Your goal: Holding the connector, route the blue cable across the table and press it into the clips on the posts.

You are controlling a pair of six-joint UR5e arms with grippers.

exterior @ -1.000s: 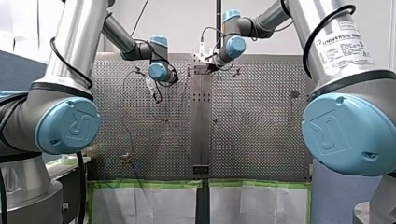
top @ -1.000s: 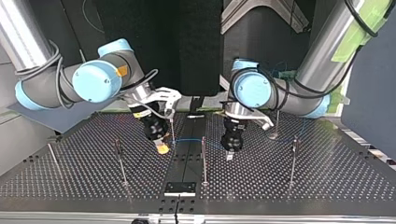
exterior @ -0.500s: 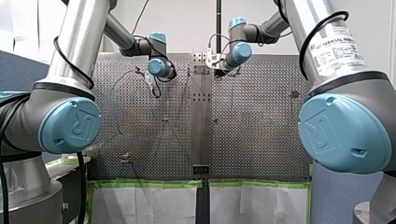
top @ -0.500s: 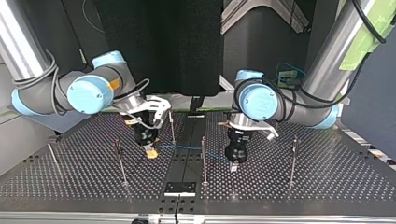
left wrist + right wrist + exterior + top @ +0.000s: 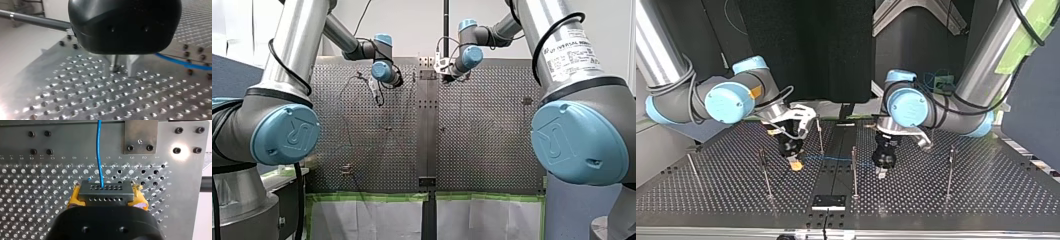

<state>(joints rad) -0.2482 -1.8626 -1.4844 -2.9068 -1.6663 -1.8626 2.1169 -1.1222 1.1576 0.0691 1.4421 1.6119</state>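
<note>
In the right wrist view my right gripper is shut on the grey connector, with yellow pads on both of its sides. The thin blue cable leaves the connector and runs straight ahead over the plate. In the top view my right gripper hangs low at the left of centre. From there the blue cable stretches past the middle post towards my left gripper. In the left wrist view my left gripper stands open with a narrow gap just above the plate, and the blue cable lies beside it.
Several thin posts stand on the perforated table, among them one at the top view's left and one at its right. A small black plate sits at the near edge on the centre strip.
In the top view my right gripper has carried the connector leftwards and nearer the near edge. My left gripper has also come nearer. The cable between them now hangs straighter.
</note>
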